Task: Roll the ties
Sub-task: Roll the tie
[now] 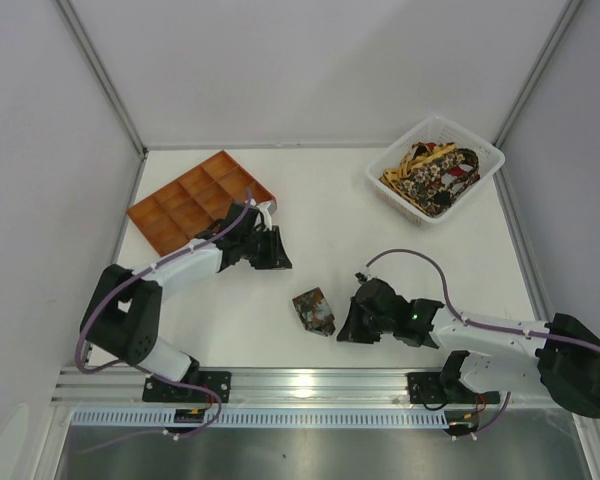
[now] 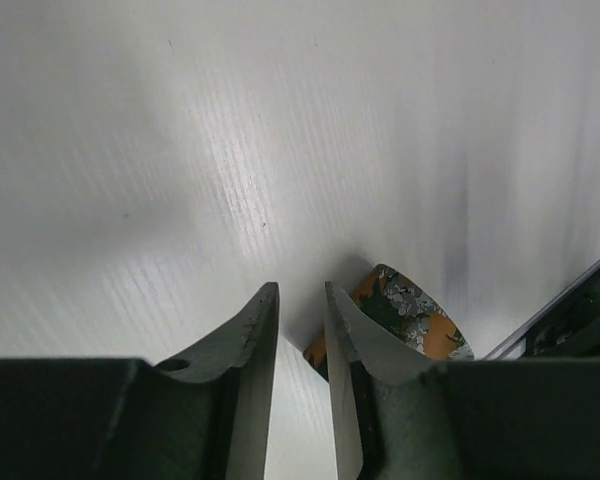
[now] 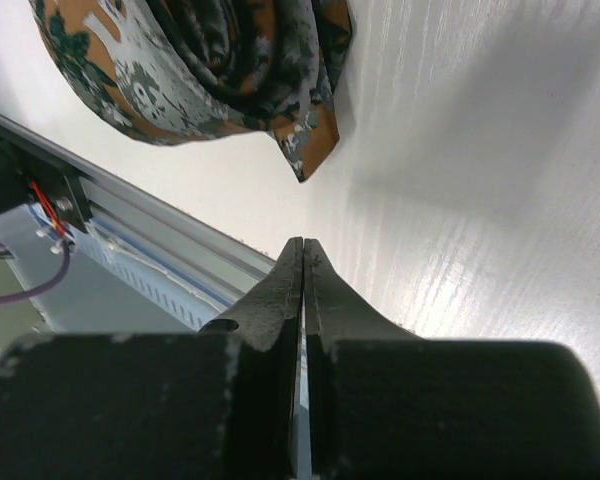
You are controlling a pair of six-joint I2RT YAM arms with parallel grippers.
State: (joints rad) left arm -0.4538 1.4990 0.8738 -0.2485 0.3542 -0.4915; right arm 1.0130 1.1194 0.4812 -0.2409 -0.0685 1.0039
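Lying just beyond right tool (image 3: 302, 250): rolled tie (image 3: 180, 70).

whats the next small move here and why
Probably open the right claw: its jaws are pressed shut, holding nothing, and the rolled tie lies loose on the table just beside it, so it likely needs gripping to go into the orange tray.

- One rolled tie (image 1: 314, 310) is counted on the bench (image 1: 380, 250).
- One white basket (image 1: 470, 136) is counted; its heaped ties (image 1: 432, 172) cannot be numbered.
- One orange compartment tray (image 1: 195, 205) is counted.
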